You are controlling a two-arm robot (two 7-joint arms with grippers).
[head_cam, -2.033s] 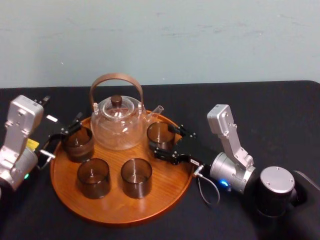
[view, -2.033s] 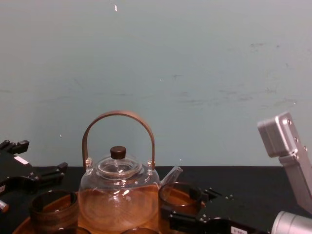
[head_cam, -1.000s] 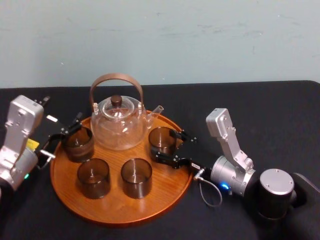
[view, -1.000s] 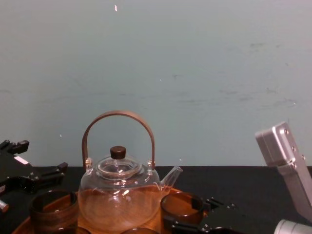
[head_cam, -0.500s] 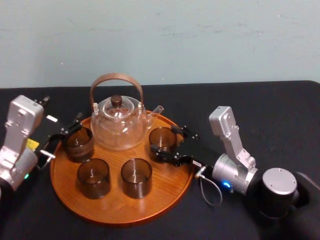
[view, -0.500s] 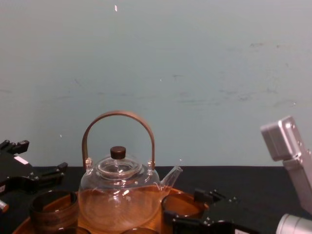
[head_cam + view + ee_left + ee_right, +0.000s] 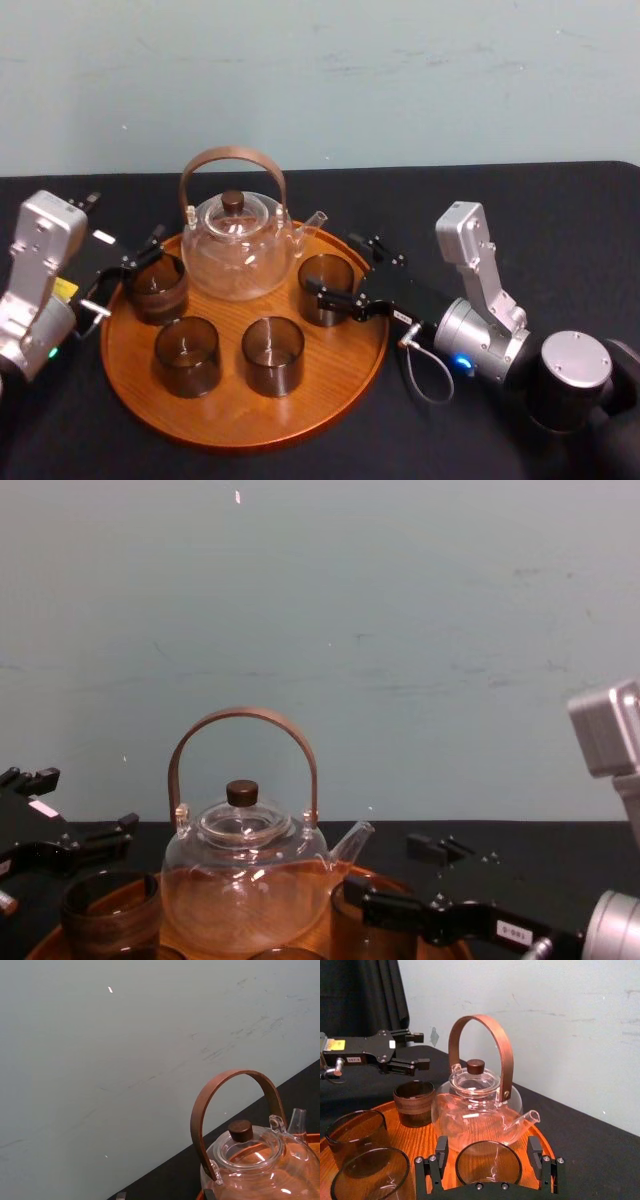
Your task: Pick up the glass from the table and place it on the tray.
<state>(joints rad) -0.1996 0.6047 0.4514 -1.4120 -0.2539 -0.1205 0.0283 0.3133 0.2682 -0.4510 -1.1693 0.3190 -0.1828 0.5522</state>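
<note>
Right wrist view: right gripper (image 7: pixel 488 1146) fingers (image 7: pixel 441 1152) stand apart, flanking the glass (image 7: pixel 488 1166).

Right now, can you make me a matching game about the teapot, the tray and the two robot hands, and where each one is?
Things:
1. teapot
2. right gripper
3. left gripper
4. tray

Clues:
A. open, with a glass between its fingers
B. at the back of the tray, with a curved brown handle
C. at the tray's left edge
D. round and orange-brown, lying on the black table

Pairs: 1-B, 2-A, 3-C, 4-D
</note>
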